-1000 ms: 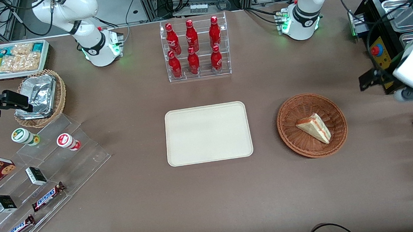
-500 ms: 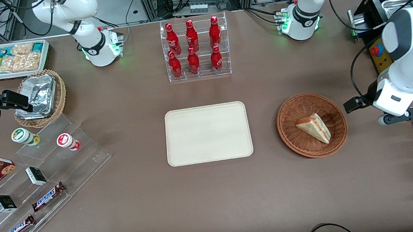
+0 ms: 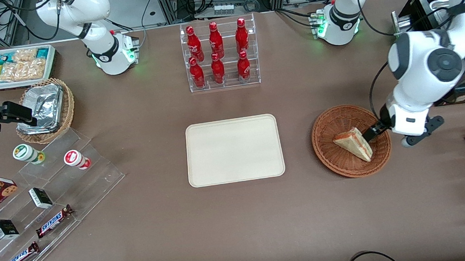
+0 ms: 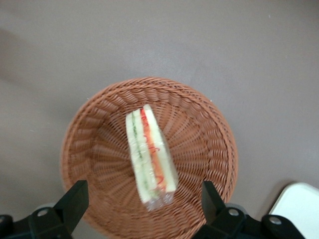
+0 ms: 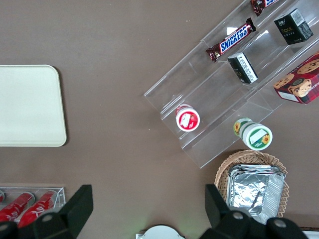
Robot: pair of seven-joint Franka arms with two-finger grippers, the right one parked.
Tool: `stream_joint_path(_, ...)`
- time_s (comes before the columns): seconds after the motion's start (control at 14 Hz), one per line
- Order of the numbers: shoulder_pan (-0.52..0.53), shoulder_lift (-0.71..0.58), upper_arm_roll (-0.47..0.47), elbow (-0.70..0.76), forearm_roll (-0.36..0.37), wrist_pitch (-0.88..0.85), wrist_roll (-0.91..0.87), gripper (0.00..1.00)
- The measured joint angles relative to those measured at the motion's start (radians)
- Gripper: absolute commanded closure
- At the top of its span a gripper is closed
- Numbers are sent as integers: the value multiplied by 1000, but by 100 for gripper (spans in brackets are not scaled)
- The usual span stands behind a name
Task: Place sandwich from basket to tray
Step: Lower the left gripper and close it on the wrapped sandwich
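Nearest, the sandwich (image 3: 353, 144) (image 4: 150, 156) lies in the basket (image 3: 334, 160) (image 4: 209, 144), beside the tray (image 3: 234, 150) (image 4: 300, 206). Above the basket's edge hangs the gripper (image 3: 372, 130) (image 4: 144, 201), its fingers spread wide, holding nothing. Farther off stands a bottle rack (image 3: 220, 53).

Even, bright overhead light, with soft shadows on the brown table (image 3: 160, 222). The gripper (image 4: 142, 214) hangs above the basket (image 4: 209, 129), its fingers dark and slightly blurred. Foil (image 3: 42, 107) glints mildly.
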Motion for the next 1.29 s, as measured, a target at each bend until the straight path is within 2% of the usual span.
stream_joint_path(0.14, -4, 2, 0, -68, 0, 102, -74, 0)
stream_joint_path(0.29, -11, 17, 0, -101, 0, 127, -123, 0)
stream_joint_path(1.14, -35, 149, -1, -109, 0, 217, -183, 0)
stream_joint_path(1.21, -35, 155, -1, -109, 0, 224, -184, 5)
stream_joint_path(1.29, -35, 160, -1, -109, 0, 230, -184, 27)
